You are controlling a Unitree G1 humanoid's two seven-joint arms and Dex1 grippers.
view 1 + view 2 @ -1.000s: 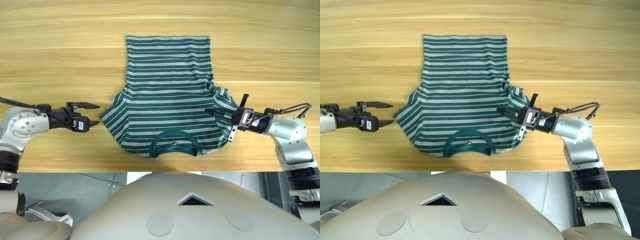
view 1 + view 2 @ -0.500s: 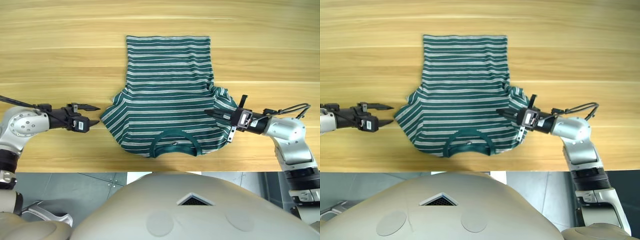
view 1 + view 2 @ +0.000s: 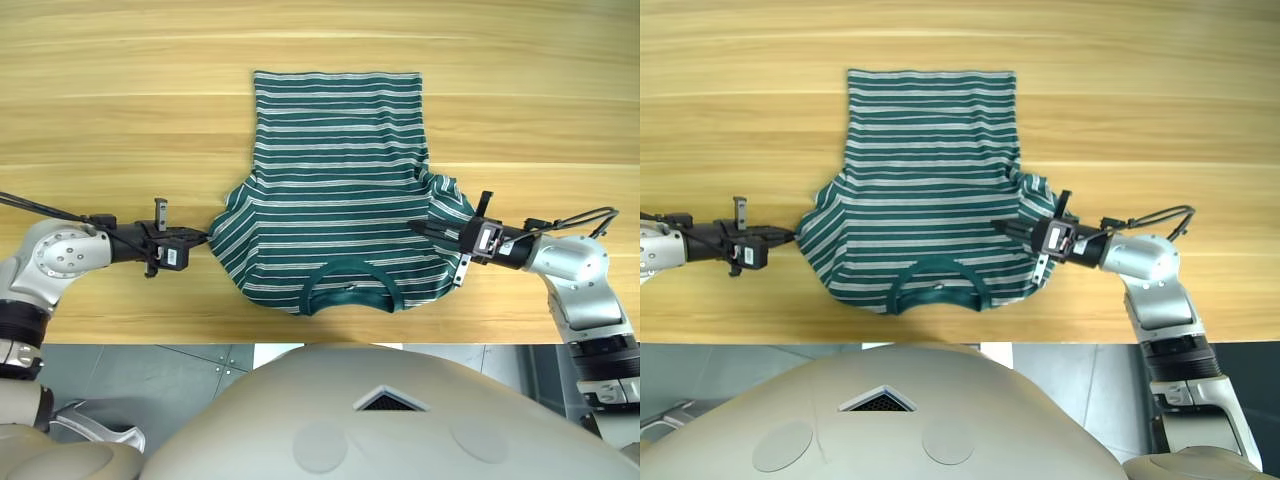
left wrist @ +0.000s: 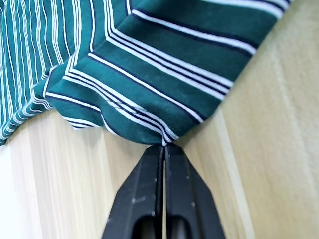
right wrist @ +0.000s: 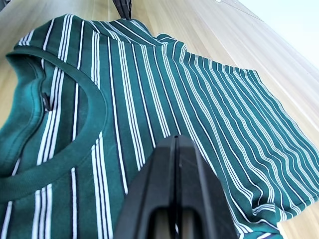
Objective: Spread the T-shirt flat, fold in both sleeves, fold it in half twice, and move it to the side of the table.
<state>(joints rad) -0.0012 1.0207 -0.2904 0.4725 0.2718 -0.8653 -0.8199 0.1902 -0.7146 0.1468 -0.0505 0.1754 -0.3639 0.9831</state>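
You have the T-shirt, dark green with thin white stripes, lying in the middle of the wooden table, in front of the robot. Its collar is at the near side, close to the table's edge, and its straight bottom hem is at the far side. The body lies quite flat, but the shirt is not fully spread. Both sleeves are drawn in against the body, so the part near the collar looks wider and rounded. The right sleeve is bunched with some folds. The left sleeve ends in a corner that points to the left.

Your left gripper is low over the table, just at that corner. In the left wrist view its two black fingers are pressed together. The sleeve's edge comes to a small point that ends right between the tips, so the gripper is pinching the very edge of the cloth. The arm lies out to the left, nearly parallel to the near table edge.

Your right gripper is over the shirt on the right side, beside the bunched sleeve, and it points toward the middle of the shirt. Its fingers are pressed together too, closed on nothing that you can see. Whether the tips touch the fabric under them, you cannot tell from these views.
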